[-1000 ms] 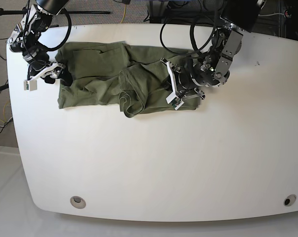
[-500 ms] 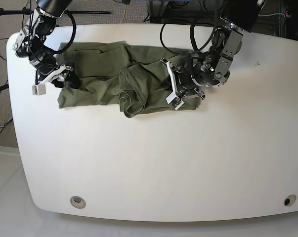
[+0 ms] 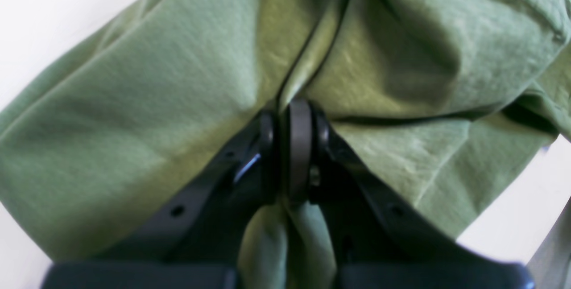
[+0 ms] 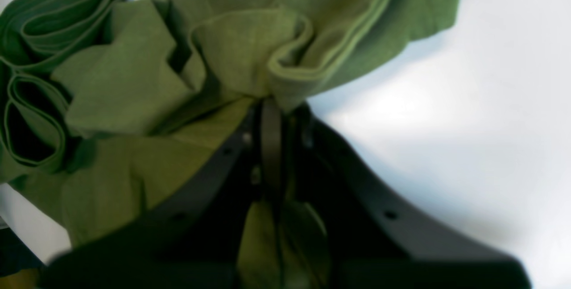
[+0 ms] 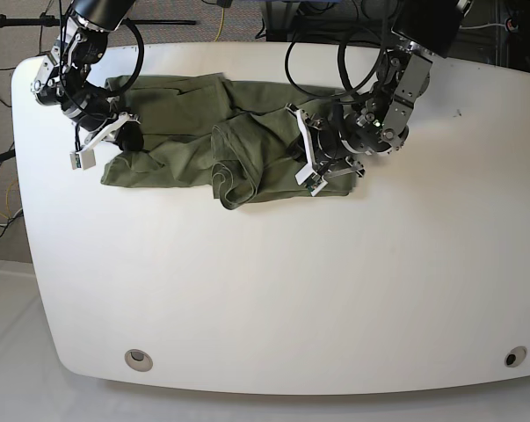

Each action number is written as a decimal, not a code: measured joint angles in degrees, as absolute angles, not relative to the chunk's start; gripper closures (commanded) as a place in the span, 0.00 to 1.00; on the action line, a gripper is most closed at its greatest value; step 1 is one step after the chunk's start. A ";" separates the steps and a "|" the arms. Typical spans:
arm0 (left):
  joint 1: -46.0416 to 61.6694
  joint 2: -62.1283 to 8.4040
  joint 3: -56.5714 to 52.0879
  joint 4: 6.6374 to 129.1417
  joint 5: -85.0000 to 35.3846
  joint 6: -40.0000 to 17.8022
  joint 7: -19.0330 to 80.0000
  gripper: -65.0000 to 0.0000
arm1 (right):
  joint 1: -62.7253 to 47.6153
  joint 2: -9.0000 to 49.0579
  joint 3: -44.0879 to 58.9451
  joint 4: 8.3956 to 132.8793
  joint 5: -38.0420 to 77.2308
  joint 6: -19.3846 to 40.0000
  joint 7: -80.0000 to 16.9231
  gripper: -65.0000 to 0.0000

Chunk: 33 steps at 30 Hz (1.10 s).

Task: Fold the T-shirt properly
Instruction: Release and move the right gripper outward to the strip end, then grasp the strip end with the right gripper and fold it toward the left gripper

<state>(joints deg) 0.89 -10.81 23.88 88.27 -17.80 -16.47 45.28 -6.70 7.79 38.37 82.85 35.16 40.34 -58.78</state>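
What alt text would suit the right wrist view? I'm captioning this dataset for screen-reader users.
Close-up of the right claw shut on a bunched, hemmed edge of an olive-green T-shirt, cloth pinched between its dark fingers. More folds pile up at left; bare white table fills the right.

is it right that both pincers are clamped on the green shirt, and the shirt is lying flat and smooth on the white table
Not quite. Both the left pincer and the right pincer are clamped on the T-shirt, which lies on the white table, but it is not flat and smooth: the base view shows it bunched and wrinkled, with folds piled near its middle.
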 measured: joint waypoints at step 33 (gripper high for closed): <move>-7.14 -4.19 25.21 79.42 -15.42 -15.22 46.57 0.96 | 1.72 -0.36 37.54 104.57 33.21 39.88 -75.24 1.00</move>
<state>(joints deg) -7.14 -4.19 25.21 79.42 -15.42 -15.22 46.57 1.72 -0.36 37.54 104.57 33.21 39.88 -75.24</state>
